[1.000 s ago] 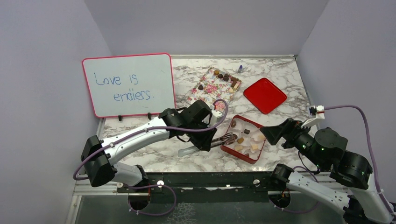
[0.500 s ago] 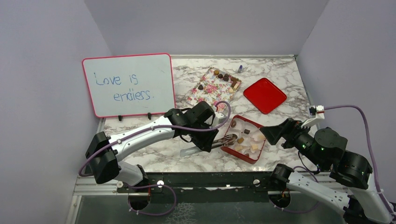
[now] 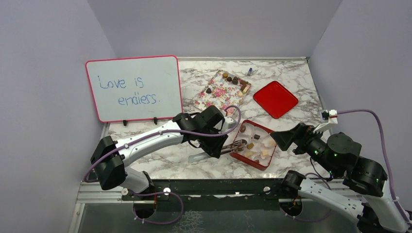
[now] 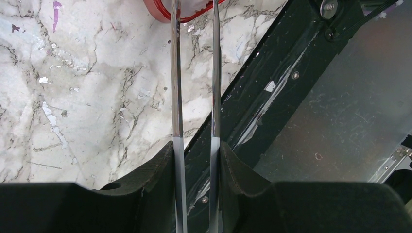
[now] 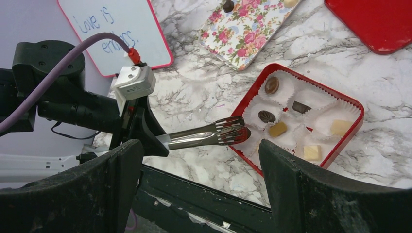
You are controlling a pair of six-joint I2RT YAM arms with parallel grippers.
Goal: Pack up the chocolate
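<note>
Chocolate point(image 5: 266, 116) sits in two places on your grey-veined marble desk point(image 3: 291, 77). Several pieces lie in the red square box point(image 5: 357, 104) near the front edge, each in a white pleated paper cup, among them one brown round, one dark round, one dark block, one tan block and two cream blocks. Another cup, at the near corner, holds a dark piece. More pieces crowd the far end of the rectangular rose-patterned floral tray point(image 3: 218, 94), with a single dark one alone nearer its middle. A glossy red square lid point(image 3: 275, 99) lies flat to the right of that tray, apart from it.

Your left arm stretches low across the desk toward the box. Its left pincer point(image 4: 196, 148) is narrowed onto the shiny metal tongs point(image 4: 176, 97), squeezing the two arms from outside. The ridged tong tips are close together at the box's near-left rim. Whether they carry anything, you cannot tell.

Your right arm is folded back beside the box, its right pincer point(image 3: 282, 138) spread wide and holding nothing, aimed at the box from the right.

A pink-framed whiteboard point(image 3: 133, 87) stands at the left.
</note>
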